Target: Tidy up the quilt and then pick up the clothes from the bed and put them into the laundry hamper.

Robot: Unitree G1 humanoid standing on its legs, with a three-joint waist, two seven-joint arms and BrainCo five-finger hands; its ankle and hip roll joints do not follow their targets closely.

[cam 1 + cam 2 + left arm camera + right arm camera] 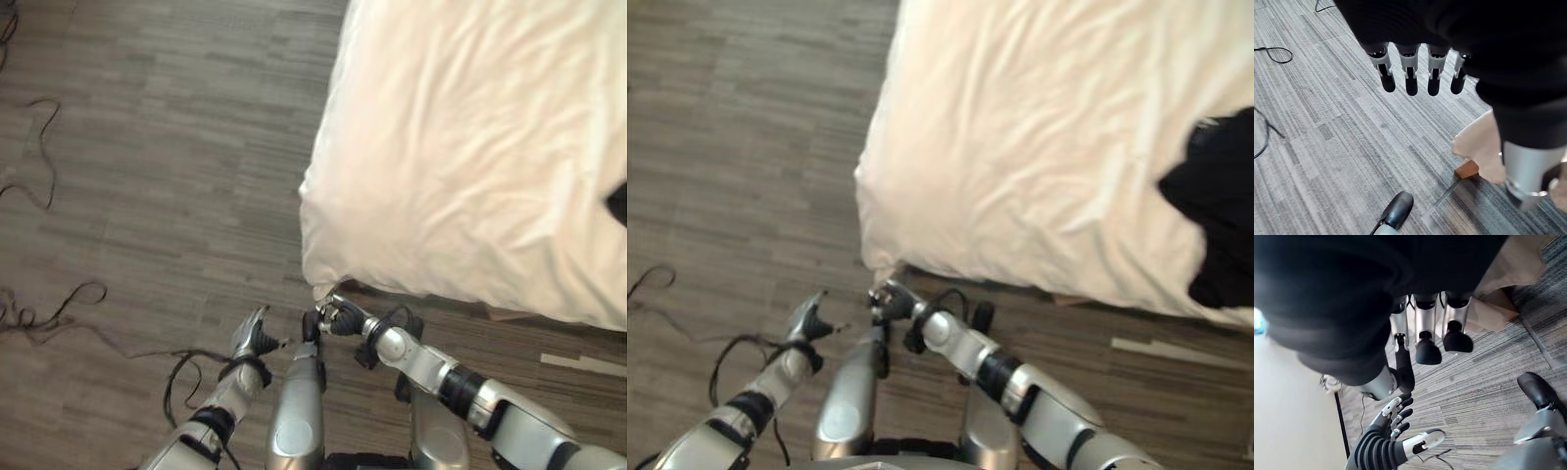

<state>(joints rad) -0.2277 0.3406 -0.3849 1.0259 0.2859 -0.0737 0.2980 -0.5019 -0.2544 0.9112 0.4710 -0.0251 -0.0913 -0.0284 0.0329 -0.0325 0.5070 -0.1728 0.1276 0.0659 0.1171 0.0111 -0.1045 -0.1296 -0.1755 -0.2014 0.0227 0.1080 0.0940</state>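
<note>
A cream quilt (460,147) covers the bed, and its near corner (318,279) hangs down towards the floor. Dark clothes (1215,196) lie on the quilt at the far right edge. My right hand (340,317) is just below that hanging corner, its fingers (1426,340) nearly closed and holding nothing; the quilt corner (1498,308) shows just past them. My left hand (253,338) hovers over the floor to the left of the right hand, with straight fingers (1410,73) and nothing in it.
Grey wood-look floor (167,147) spreads to the left of the bed. Thin black cables (44,147) trail across it at the far left. A brown bed leg (1466,170) stands under the quilt corner. A pale strip (583,364) lies on the floor at lower right.
</note>
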